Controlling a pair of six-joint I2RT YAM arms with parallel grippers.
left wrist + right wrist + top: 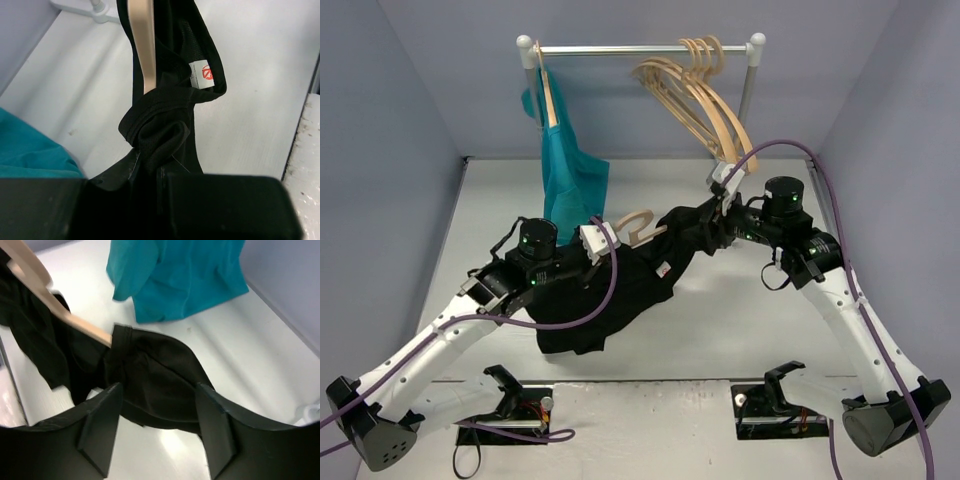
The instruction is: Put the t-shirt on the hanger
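The black t-shirt (620, 290) hangs bunched between my two grippers above the table. My left gripper (608, 252) is shut on a fold of its neck band, which shows in the left wrist view (160, 120). The white label (202, 75) sits inside the neck. The pale wooden hanger (636, 222) is partly inside the shirt; one arm (143, 45) passes through the neck opening. My right gripper (718, 215) is open at the shirt's right end; its fingers (102, 430) stand wide apart around a sleeve or shoulder fold (160, 380) without pinching it. The hanger's arm (75, 320) doesn't poke out there.
A clothes rail (640, 48) stands at the back. A teal garment (568, 170) hangs on a hanger at its left and reaches the table. Several spare wooden hangers (700, 95) hang at its right. Grey walls close in the sides.
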